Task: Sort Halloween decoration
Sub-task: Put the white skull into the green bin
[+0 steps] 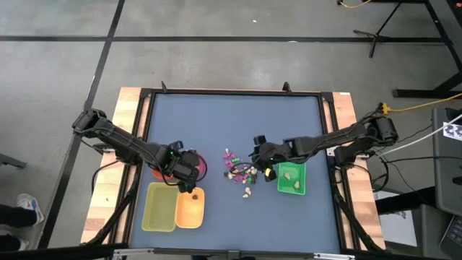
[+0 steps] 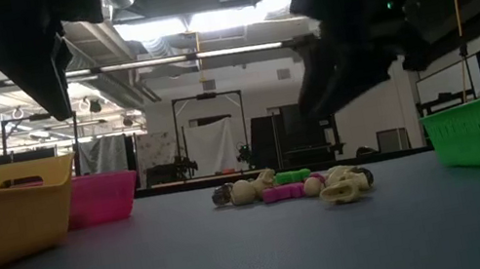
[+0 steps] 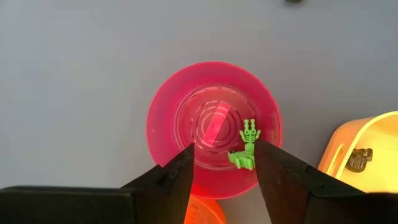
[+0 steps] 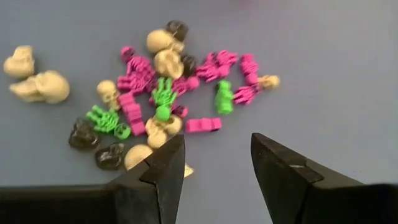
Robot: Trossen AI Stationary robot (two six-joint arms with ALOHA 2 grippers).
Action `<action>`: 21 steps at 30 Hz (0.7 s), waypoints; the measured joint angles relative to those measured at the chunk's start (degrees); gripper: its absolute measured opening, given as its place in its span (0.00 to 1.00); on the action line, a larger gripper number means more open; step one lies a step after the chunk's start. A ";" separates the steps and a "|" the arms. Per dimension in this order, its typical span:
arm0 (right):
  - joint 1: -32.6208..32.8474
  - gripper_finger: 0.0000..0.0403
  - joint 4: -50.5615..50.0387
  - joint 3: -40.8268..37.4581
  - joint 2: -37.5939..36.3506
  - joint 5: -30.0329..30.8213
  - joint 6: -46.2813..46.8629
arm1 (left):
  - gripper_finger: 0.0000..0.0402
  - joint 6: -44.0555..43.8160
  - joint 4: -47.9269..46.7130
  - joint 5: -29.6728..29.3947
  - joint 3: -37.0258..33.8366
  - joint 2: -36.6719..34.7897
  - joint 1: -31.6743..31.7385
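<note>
The Halloween decoration is a pile of tiny magenta, cream, green and dark trinkets [image 4: 161, 93] lying on the blue table [image 1: 238, 123] at mid-table [image 1: 240, 172]. My right gripper [image 4: 214, 162] hangs open just over the pile's edge nearest the green tray, touching nothing. My left gripper [image 3: 222, 148] stands open above the pink bowl [image 3: 214, 127]. A green skeleton trinket [image 3: 247, 146] shows over the bowl's inside, right beside one finger [image 3: 273, 171]. An orange tray [image 3: 367, 155] next to the bowl holds a dark trinket [image 3: 359, 158]. My left gripper points steeply down over the pink bowl. The green skeleton trinket [image 3: 244, 158] shows against the inner side of one finger; I cannot tell whether it touches that finger or lies in the bowl below.
A yellow tray [image 1: 160, 207] and the orange tray [image 1: 190, 207] stand side by side near the front left. A green tray [image 1: 291, 178] with a few pieces stands right of the pile. Bare blue table lies toward the far edge. An orange round rim [image 3: 205, 214] shows below the pink bowl.
</note>
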 joint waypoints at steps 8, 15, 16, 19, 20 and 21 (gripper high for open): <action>-4.27 0.46 -0.01 -0.02 4.34 -10.24 -0.33 | 0.37 0.00 0.00 -0.02 0.00 0.00 0.00; -5.65 0.46 0.11 -0.02 7.21 -12.36 -1.11 | 0.37 0.01 0.00 -0.15 0.00 0.00 0.00; -5.54 0.46 0.11 -0.02 7.71 -12.69 -1.79 | 0.37 0.01 0.02 -0.17 0.00 0.00 0.00; -5.51 0.46 0.63 0.04 8.71 -14.96 -2.89 | 0.37 0.00 0.03 -0.20 0.00 0.00 0.00; -5.44 0.46 0.45 0.02 9.16 -15.16 -2.99 | 0.37 0.02 0.03 -0.20 0.00 0.00 0.00; -5.44 0.46 0.26 -0.05 9.67 -15.10 -3.02 | 0.37 0.02 0.03 -0.22 0.00 0.00 0.00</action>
